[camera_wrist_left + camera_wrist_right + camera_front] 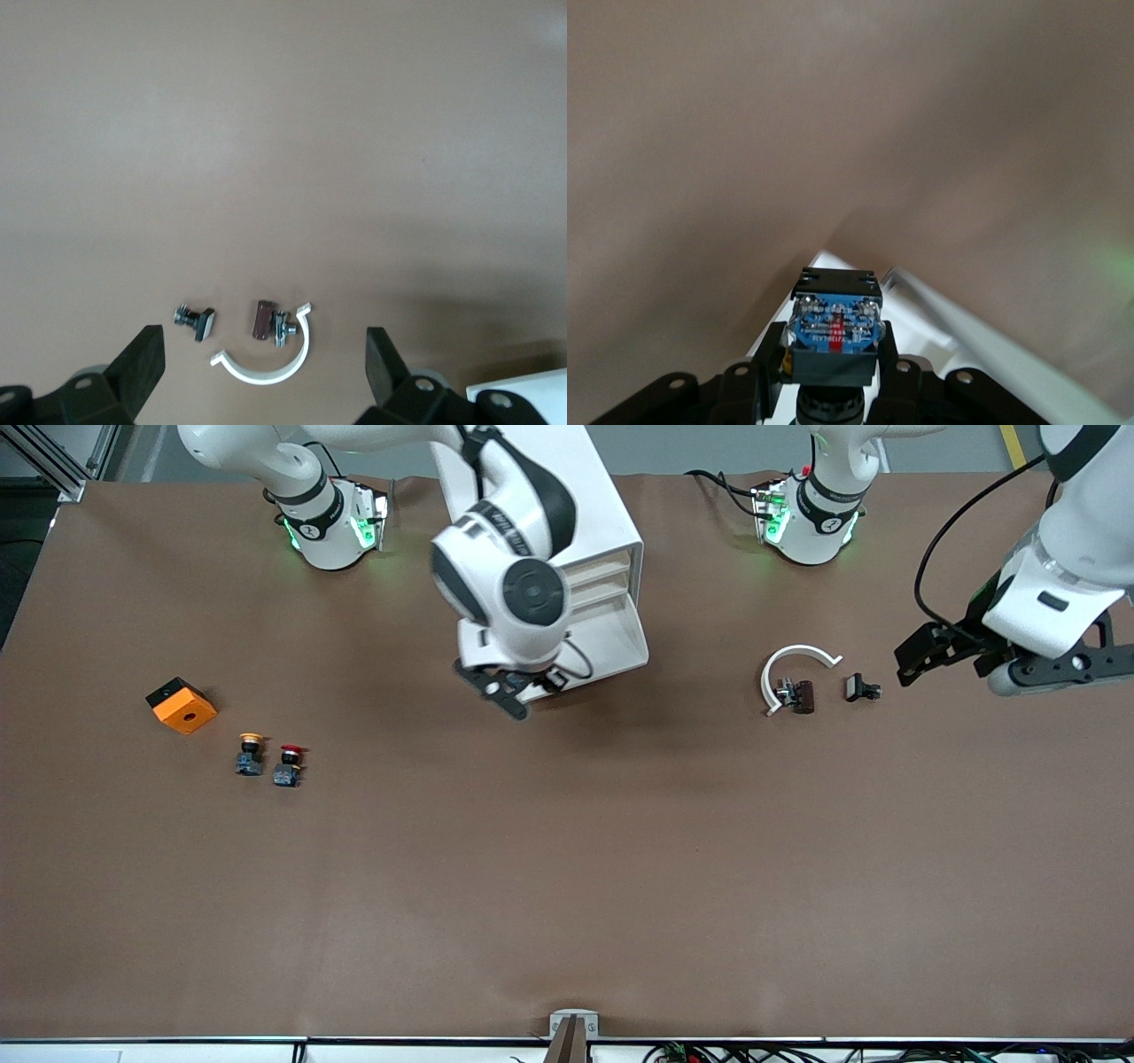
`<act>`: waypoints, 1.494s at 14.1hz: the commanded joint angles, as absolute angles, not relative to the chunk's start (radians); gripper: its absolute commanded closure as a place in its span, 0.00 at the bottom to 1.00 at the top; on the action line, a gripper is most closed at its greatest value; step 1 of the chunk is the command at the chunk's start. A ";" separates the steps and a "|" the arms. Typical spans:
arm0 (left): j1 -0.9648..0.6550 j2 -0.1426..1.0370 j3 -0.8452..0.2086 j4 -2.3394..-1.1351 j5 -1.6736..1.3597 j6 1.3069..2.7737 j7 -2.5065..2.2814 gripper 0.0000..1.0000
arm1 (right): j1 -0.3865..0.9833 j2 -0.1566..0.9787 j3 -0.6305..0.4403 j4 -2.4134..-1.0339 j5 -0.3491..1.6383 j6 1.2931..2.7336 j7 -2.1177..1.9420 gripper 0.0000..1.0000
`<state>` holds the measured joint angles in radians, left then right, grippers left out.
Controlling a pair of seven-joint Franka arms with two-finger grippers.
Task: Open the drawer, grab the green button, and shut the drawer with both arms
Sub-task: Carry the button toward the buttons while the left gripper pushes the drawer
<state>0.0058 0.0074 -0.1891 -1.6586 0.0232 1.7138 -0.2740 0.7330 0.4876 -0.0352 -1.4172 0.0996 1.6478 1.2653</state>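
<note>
Matte brown counter (567, 886), evenly lit; grey floor (709, 447) along robot-base edge; aluminium frame rail (53, 460) at right-arm corner.

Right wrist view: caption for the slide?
Right gripper shut on a button, blue base up, over the open white drawer.

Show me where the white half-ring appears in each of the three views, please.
Front view: the white half-ring lies on the table toward the left arm's end.
Left wrist view: it is low in the picture, near the middle.
Right wrist view: not in it.
Shared landmark: the small black part beside it.
</note>
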 commanded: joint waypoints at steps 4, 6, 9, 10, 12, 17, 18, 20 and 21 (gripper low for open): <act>-0.122 0.204 -0.224 -1.654 0.043 1.891 -0.391 0.00 | 0.523 0.365 -0.026 -1.488 0.101 1.580 0.704 0.83; -0.181 0.285 -0.225 -1.655 0.031 1.977 -0.522 0.00 | 0.456 0.319 -0.026 -1.552 0.101 1.592 0.515 0.83; -0.280 0.397 -0.232 -1.669 0.029 2.100 -0.681 0.00 | 0.375 0.296 -0.026 -1.614 0.086 1.633 0.332 0.83; -0.313 0.431 -0.232 -1.667 0.029 2.106 -0.736 0.00 | 0.364 0.282 -0.026 -1.647 0.069 1.666 0.302 0.83; -0.374 0.495 -0.232 -1.670 0.028 2.108 -0.805 0.00 | 0.362 0.244 -0.026 -1.759 0.025 1.779 0.275 0.83; -0.514 0.603 -0.232 -1.667 -0.012 2.121 -1.012 0.00 | 0.290 0.239 -0.026 -1.940 0.017 2.020 0.137 0.83; -0.523 0.613 -0.232 -1.667 -0.012 2.121 -1.014 0.00 | 0.272 0.242 -0.026 -1.953 0.017 2.049 0.114 0.83; -0.535 0.623 -0.242 -1.667 -0.017 2.120 -1.012 0.00 | 0.238 0.267 -0.026 -1.954 0.015 2.092 0.088 0.83; -0.535 0.629 -0.267 -1.667 -0.032 2.120 -1.012 0.00 | 0.224 0.279 -0.028 -1.954 0.015 2.109 0.074 0.83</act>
